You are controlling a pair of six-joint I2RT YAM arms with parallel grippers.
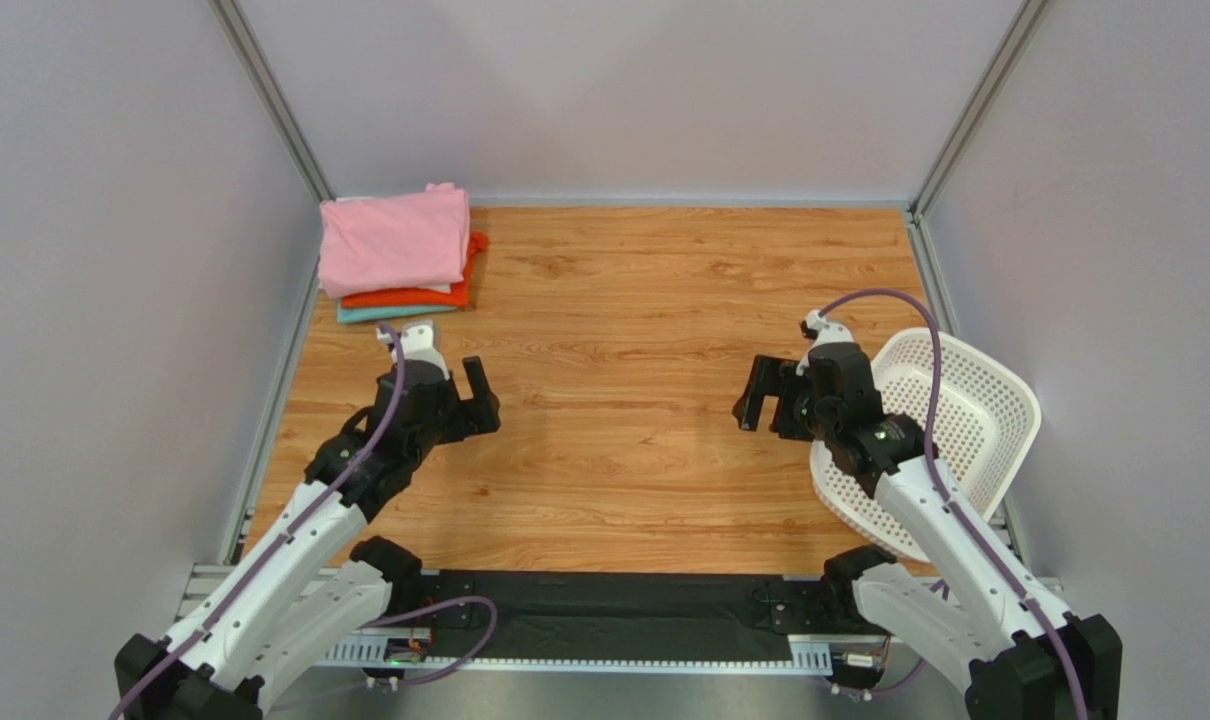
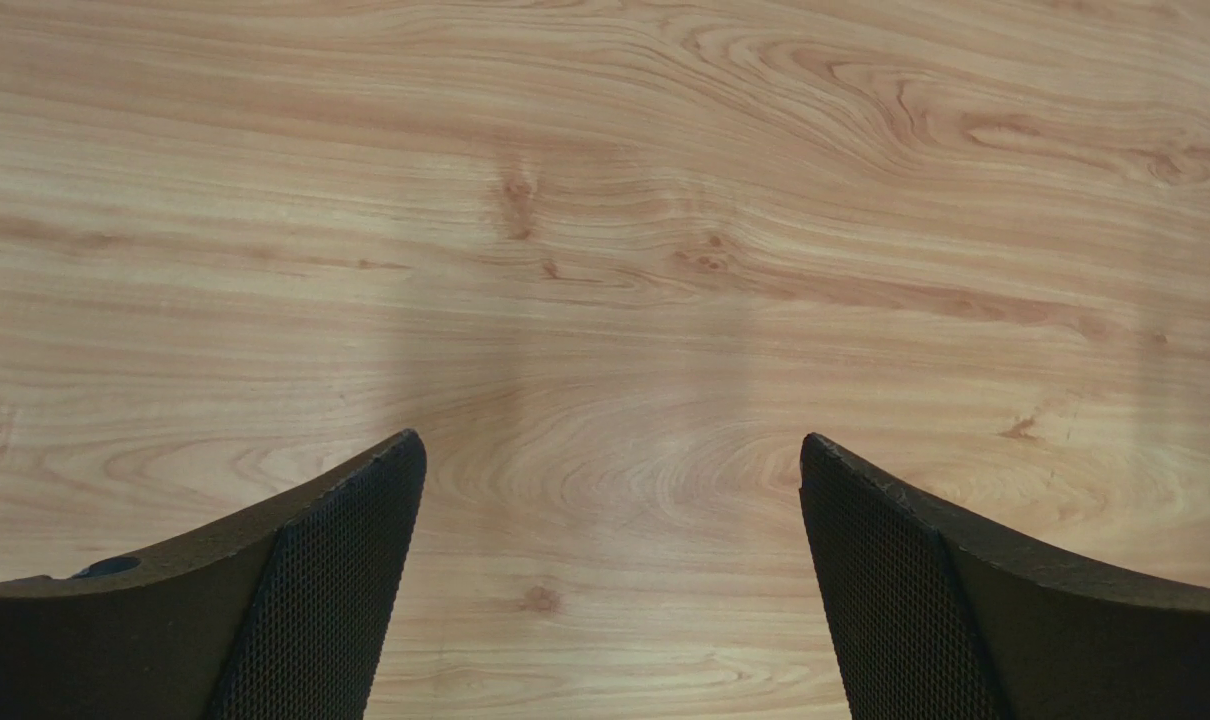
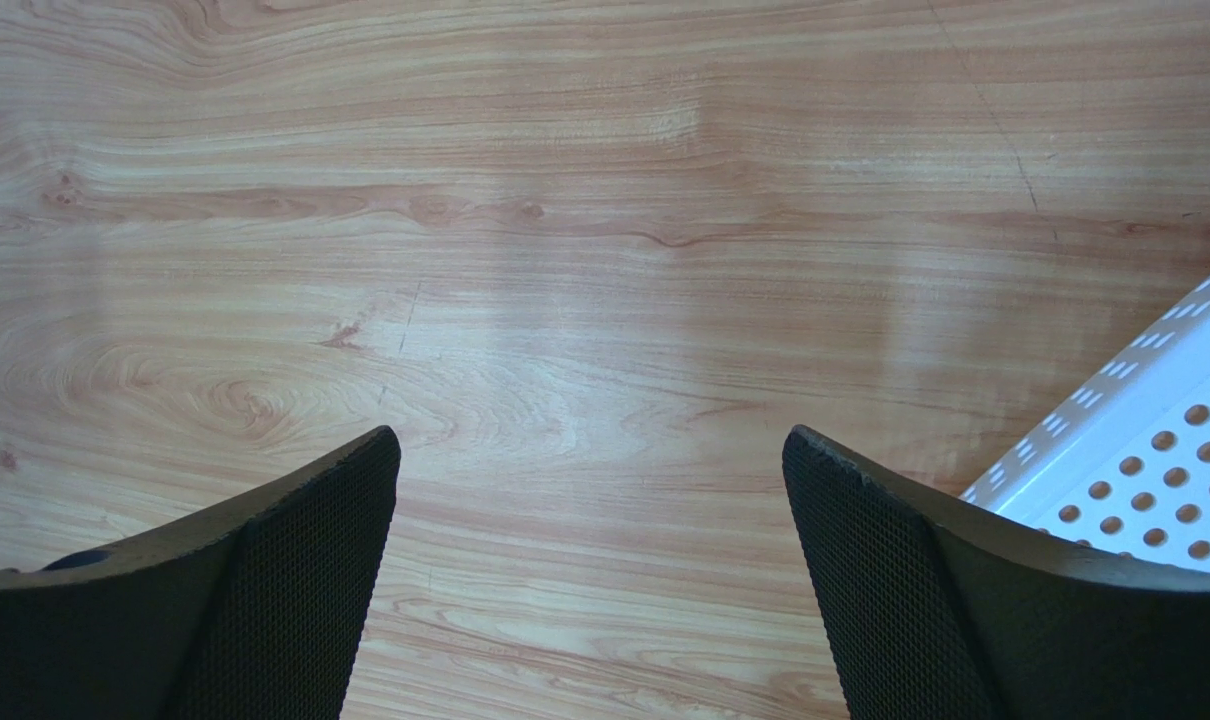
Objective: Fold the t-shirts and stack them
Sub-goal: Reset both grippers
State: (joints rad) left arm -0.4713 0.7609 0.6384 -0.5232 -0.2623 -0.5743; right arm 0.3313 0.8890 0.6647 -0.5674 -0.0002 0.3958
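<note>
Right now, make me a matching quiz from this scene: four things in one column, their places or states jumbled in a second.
1. pink t-shirt
2. teal t-shirt
3. white basket
4. left gripper

a. open above the bare table
b. bottom of the stack
c. right side of the table
d. top of the stack

Pairs: 1-d, 2-b, 3-c, 4-a

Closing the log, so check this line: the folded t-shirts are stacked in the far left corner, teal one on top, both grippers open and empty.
Not teal: the top external view shows the pink t-shirt on top, the teal t-shirt at the bottom. The rest holds: far left corner, left gripper and right gripper open and empty.
</note>
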